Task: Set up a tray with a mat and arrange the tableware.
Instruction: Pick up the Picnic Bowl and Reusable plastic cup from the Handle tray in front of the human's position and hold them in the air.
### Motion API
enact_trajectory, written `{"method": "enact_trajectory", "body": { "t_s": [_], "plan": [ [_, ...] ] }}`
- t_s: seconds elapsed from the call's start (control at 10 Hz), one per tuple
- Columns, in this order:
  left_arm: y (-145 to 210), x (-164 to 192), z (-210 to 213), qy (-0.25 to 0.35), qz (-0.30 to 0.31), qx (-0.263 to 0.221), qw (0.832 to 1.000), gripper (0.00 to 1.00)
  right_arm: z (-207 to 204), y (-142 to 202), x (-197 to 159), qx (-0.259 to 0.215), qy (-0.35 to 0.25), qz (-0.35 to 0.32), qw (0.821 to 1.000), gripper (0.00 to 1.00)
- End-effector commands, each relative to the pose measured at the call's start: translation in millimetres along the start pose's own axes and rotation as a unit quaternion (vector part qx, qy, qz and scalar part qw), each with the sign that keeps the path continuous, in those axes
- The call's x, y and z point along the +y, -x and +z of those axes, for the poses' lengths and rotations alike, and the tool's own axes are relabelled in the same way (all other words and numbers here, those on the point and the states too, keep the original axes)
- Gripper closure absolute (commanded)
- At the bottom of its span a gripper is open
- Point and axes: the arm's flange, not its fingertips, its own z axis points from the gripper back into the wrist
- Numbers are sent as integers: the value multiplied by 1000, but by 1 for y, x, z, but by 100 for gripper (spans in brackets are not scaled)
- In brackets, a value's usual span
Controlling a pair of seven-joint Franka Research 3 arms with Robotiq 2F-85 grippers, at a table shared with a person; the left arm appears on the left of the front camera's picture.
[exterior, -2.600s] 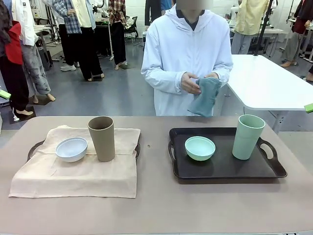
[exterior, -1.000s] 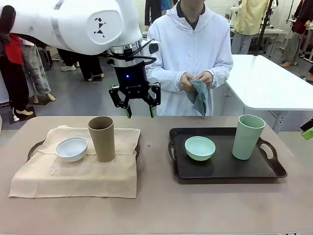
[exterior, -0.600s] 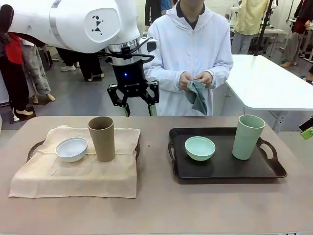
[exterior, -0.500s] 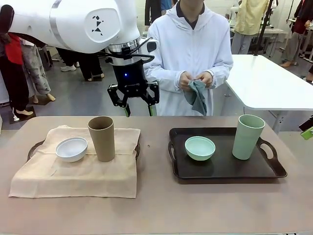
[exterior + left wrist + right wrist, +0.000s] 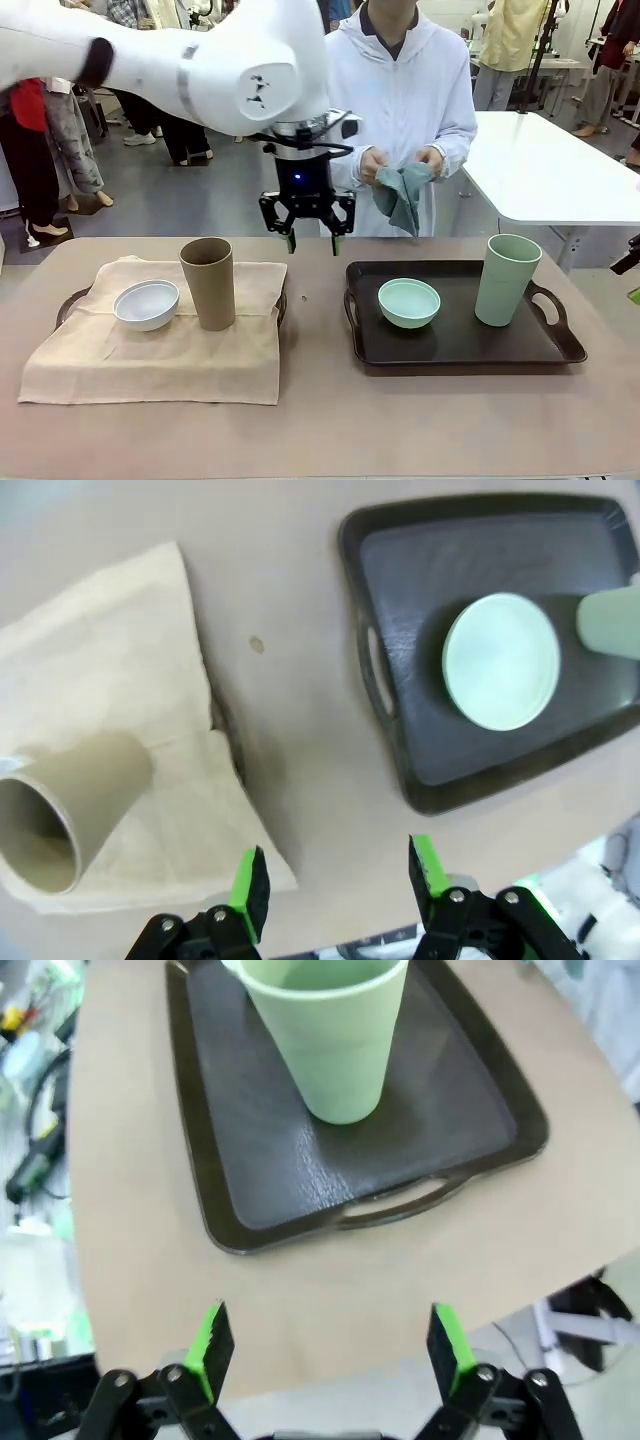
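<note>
On table (image 5: 320,420): two bowls (image 5: 409,302), two cups (image 5: 208,283)

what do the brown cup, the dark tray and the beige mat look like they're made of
Tan-brown cup: probably matte plastic or a fibre composite; its surface is dull and even, with no glare.
Dark tray: likely moulded plastic, with a fine grained texture, a faint sheen and handles cut through the rim.
Beige mat: woven cloth; it lies in soft creases and folds.
</note>
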Motion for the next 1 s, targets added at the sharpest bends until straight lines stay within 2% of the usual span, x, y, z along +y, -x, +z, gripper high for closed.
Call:
{"method": "enact_trajectory", "body": {
  "t_s": [0.0, 0.2, 0.5, 0.6, 0.7, 0.8, 0.9],
  "plan": [
    [-19, -32, 7, -26, 11, -16, 999, 26, 4, 5, -4, -29, -12, 36, 999, 0],
    [-35, -51, -11, -39, 20, -20, 999, 26, 0, 2, -2, -57, -19, 108, 992, 0],
    [-49, -59, -25, -44, 19, -28, 998, 26, -10, -11, -9, -100, -15, 167, 981, 0],
    [-50, -59, -29, -39, 20, -29, 999, 26, -13, -15, -14, -112, -14, 173, 978, 0],
    [-47, -53, -24, -22, 7, -26, 999, 26, -16, -20, -21, -118, -11, 133, 984, 0],
    [-46, -54, -32, -29, 9, -20, 999, 26, -12, -20, -2, -90, -13, 156, 984, 0],
    [-46, -54, -32, -29, 9, -20, 999, 26, -12, -20, -2, -90, -13, 156, 984, 0]
  ]
}}
